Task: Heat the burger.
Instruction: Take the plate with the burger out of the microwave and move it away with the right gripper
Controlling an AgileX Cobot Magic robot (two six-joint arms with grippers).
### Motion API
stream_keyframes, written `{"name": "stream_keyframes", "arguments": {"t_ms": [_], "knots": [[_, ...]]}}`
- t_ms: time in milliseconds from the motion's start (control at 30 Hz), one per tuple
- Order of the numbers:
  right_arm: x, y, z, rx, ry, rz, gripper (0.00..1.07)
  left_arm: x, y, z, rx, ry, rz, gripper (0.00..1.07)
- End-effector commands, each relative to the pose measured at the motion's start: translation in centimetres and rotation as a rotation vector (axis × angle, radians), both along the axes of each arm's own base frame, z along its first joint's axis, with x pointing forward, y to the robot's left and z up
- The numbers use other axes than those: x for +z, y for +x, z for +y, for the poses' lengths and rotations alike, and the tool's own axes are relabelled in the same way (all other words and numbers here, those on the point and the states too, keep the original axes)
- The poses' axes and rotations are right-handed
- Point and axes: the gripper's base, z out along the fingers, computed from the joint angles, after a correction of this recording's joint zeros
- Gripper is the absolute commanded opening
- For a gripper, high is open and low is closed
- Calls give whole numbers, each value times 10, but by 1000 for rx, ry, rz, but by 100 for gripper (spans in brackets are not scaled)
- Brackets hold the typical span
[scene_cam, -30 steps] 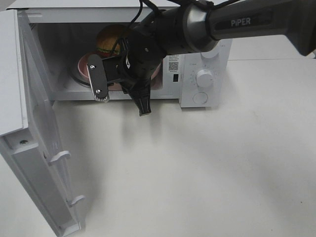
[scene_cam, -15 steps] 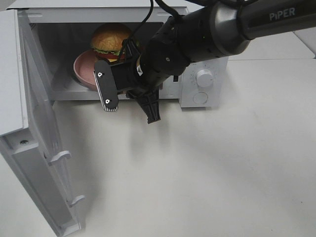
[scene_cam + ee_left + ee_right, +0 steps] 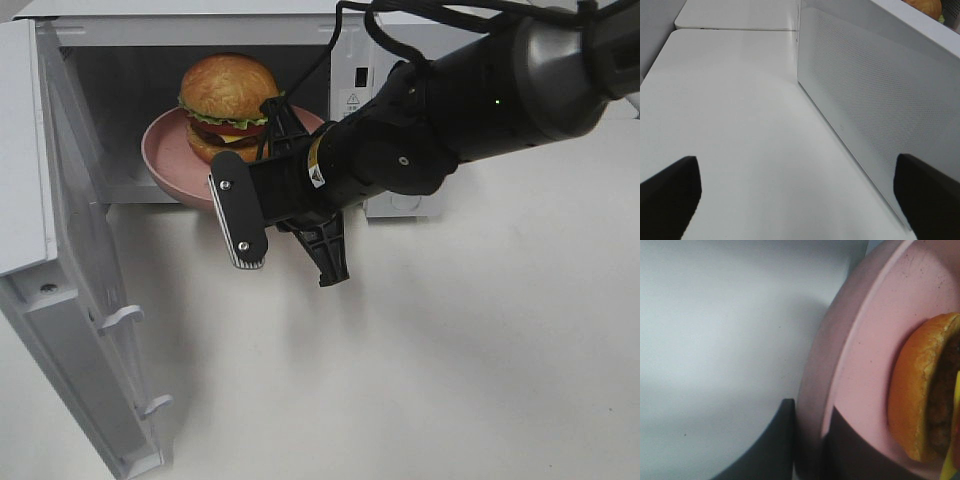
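burger (image 3: 228,95) sits on the plate (image 3: 165,160), plate's half out the microwave (image 3: 200,30) mouth, door (image 3: 70,300) swung open on the left, table (image 3: 450,350) underneath

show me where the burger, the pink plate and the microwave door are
burger (image 3: 228,88), exterior high view, on the top bun.
pink plate (image 3: 162,160), exterior high view, on its left rim.
microwave door (image 3: 85,300), exterior high view, on its inner panel.

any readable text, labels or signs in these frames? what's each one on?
No text can be read in these frames.
White warning sticker on the white microwave's front panel: triangle sign visible, print too small.
Small label on the black right arm's wrist: blurred.
Wrist views: none.
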Motion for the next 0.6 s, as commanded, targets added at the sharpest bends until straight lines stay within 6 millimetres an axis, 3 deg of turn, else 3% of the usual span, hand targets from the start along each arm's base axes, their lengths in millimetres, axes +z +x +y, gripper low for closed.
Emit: {"name": "stream_keyframes", "arguments": {"t_ms": [33,600], "knots": [[21,-5,2,40,90,-76,0,-1,-2,0,4,-7,-22,100],[30,-54,-20,94,89,-61,0,-1,-2,0,4,-7,-22,100]]}}
